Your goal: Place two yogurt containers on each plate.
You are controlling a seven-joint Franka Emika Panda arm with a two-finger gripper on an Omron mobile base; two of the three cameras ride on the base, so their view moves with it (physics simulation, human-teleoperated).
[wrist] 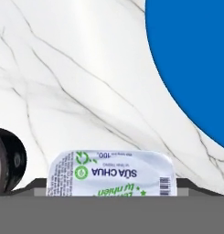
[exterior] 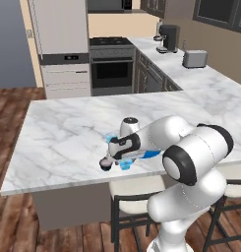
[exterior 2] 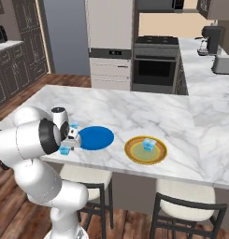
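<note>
My gripper [wrist: 110, 189] hangs low over the counter's front edge, left of the bright blue plate [exterior 2: 96, 137]. Its jaws stand on either side of a pale blue yogurt container [wrist: 109, 172] with a printed lid. Whether they touch it I cannot tell. This cup [exterior: 125, 165] shows just under the hand [exterior: 119, 147]. The dark yogurt container [wrist: 6, 160] sits close beside it. Another pale blue cup [exterior 2: 74, 124] stands behind the hand. The yellow-rimmed plate [exterior 2: 134, 156] to the right holds one pale blue cup [exterior 2: 149, 144].
The marble island's front edge [exterior 2: 134, 170] runs right below the cups, with stools [exterior 2: 188, 198] under it. A toaster [exterior: 195, 58] and a coffee machine [exterior: 167, 38] stand on the far side counter.
</note>
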